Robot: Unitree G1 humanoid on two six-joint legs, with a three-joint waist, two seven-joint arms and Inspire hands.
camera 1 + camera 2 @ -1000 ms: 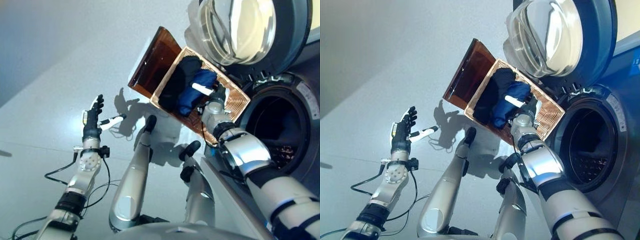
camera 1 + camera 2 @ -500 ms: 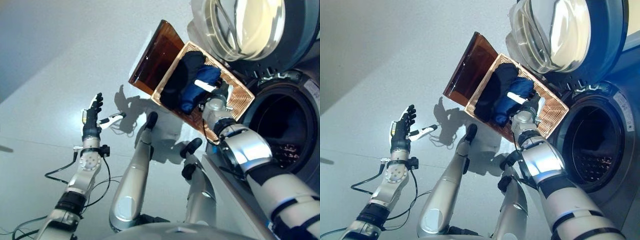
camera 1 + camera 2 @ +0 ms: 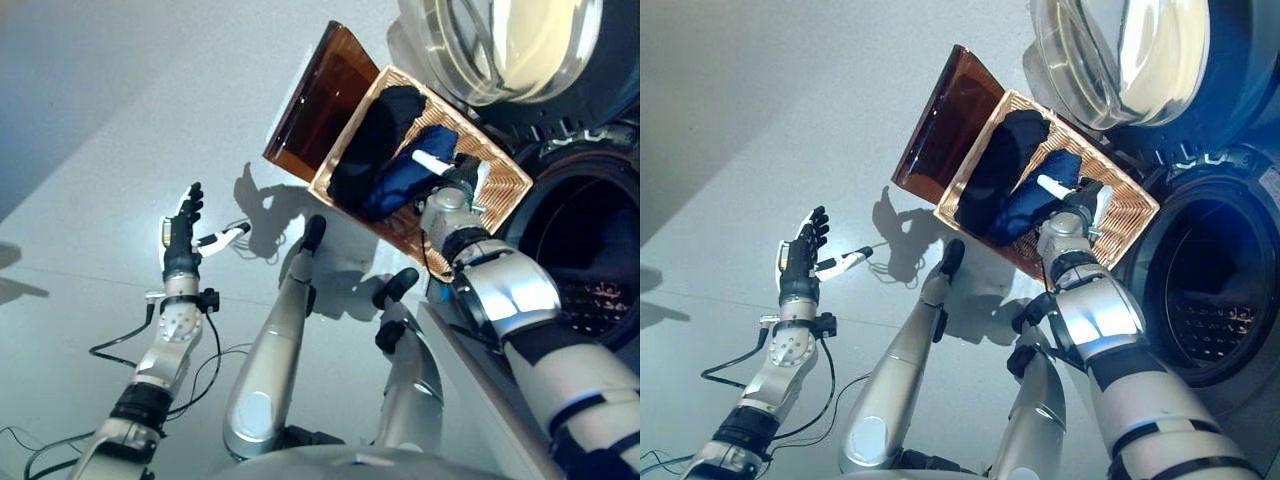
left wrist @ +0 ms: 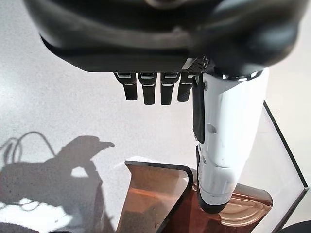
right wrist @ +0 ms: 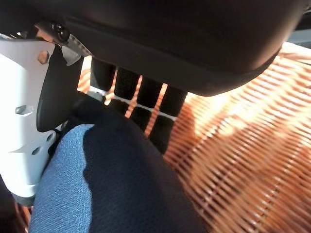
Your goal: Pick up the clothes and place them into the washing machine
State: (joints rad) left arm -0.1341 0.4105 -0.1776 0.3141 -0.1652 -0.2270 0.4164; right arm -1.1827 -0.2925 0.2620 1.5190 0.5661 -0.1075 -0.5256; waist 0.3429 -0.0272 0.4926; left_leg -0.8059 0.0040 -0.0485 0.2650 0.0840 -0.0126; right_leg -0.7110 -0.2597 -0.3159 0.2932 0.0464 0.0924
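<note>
**Right hand in the laundry basket, no garment secured yet**

We find the right hand lowered into the wicker basket, which sits on a brown stand just beside the washing machine's open drum; that keeps the carry to the drum short. The clothes are in the basket: a blue garment lying against a black garment. In the right wrist view the fingers are curling in together, their tips against the blue cloth, with the white-covered thumb alongside it. We judge this the grasp under way; nothing is lifted. The glass door is swung wide, leaving the opening free. The left hand is held out over the floor, well apart from the basket, fingers straight, idle.
</note>
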